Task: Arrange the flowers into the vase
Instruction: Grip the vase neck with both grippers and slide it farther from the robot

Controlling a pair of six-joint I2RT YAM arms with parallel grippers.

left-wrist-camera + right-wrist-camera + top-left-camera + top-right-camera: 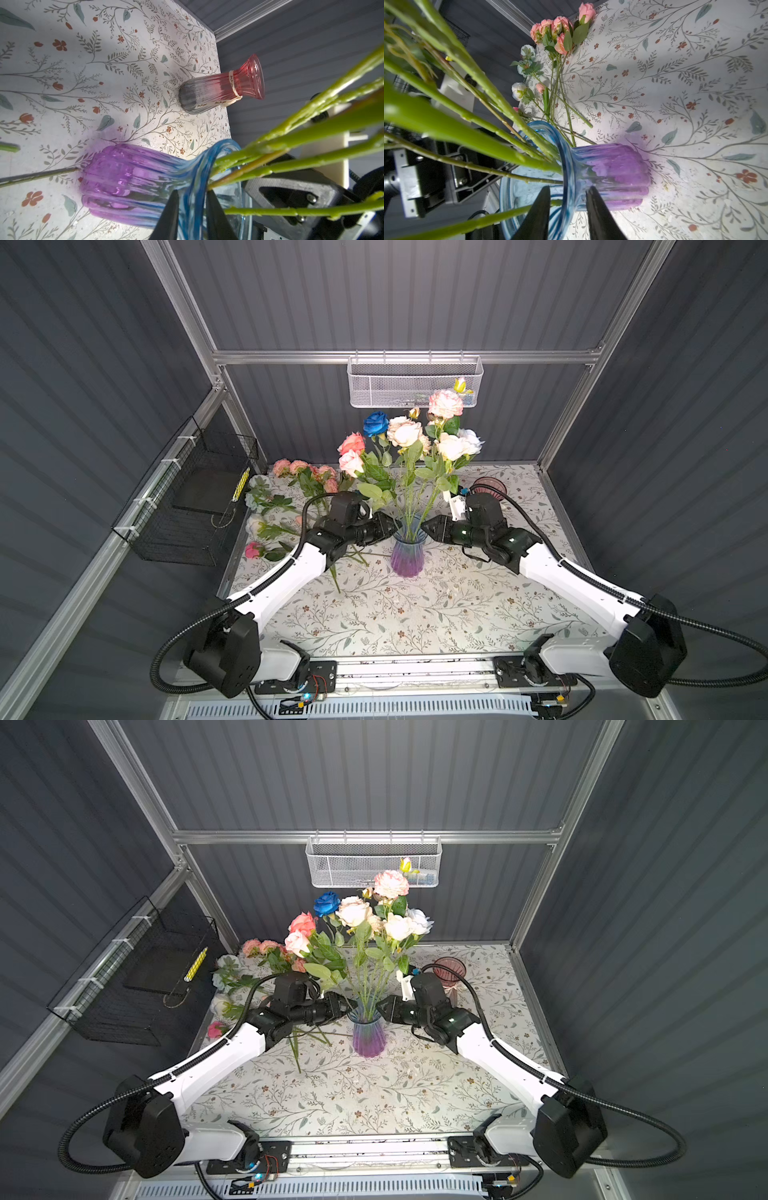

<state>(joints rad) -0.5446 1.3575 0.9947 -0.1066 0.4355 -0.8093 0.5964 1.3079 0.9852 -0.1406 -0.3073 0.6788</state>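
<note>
In both top views the blue-and-purple vase (pixel 408 556) (pixel 368 1038) stands upright at the centre of the frame on the floral-patterned bench (pixel 415 614). It holds a bunch of flowers (pixel 409 435) whose pink, cream, white and blue blooms rise toward the upper middle. The left pincer (pixel 397 526) meets the vase's mouth from the left and the right pincer (pixel 424 526) from the right, both level with the rim. More loose sprays (pixel 291 489) lie on the bench at the middle left, and a pink vase (pixel 490 485) stands just right of centre, behind the right arm. In the left wrist view the left pincer (pixel 192 192) has its jaws narrowly parted, one on each side of the vase's (pixel 128 176) blue rim; whether they press the glass I cannot tell. Green stems (pixel 311 128) fan out of the mouth, and the pink vase (pixel 224 87) stands well apart. In the right wrist view the right pincer (pixel 568 188) straddles the rim the same way, jaws narrowly apart, contact unclear, with the loose sprays (pixel 556 31) lying beyond the vase (pixel 612 170).
</note>
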